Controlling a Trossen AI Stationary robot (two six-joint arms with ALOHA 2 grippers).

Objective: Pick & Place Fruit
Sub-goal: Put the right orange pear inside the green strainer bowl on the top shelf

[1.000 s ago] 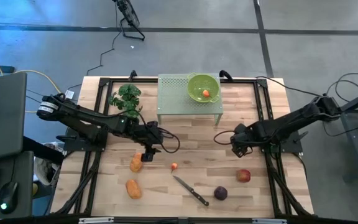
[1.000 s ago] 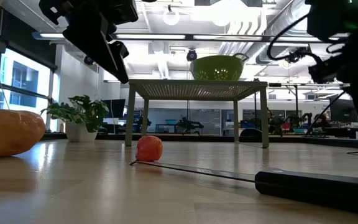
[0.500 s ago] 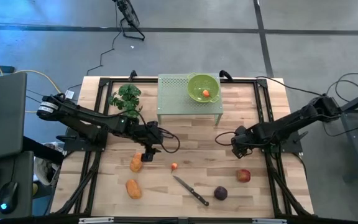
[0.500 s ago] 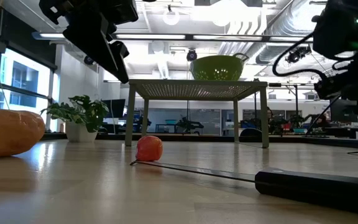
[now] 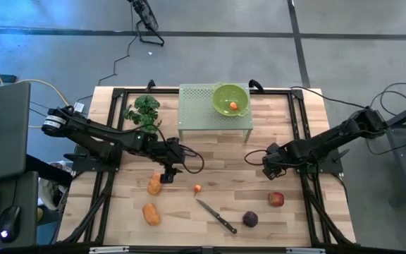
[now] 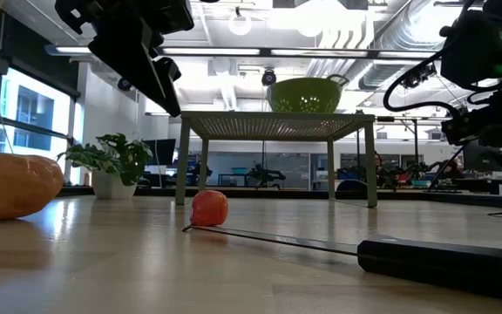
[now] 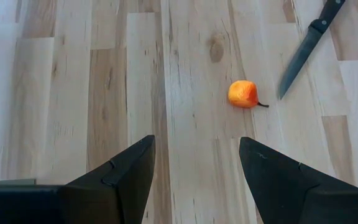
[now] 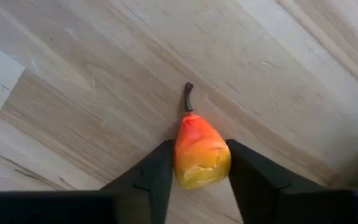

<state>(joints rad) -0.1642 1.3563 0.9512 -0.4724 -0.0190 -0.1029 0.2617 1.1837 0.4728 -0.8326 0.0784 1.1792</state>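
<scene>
Sitting between the right end effector's [image 8: 199, 186] fingers, seemingly gripped: a red-orange fruit [image 8: 200, 154].

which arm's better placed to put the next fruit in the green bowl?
Right, probably. The right gripper already has a small orange-red pear-shaped fruit between its fingers, above the table. The left gripper is open and empty, with the small orange fruit ahead of it. The green bowl sits on the raised rack.
</scene>
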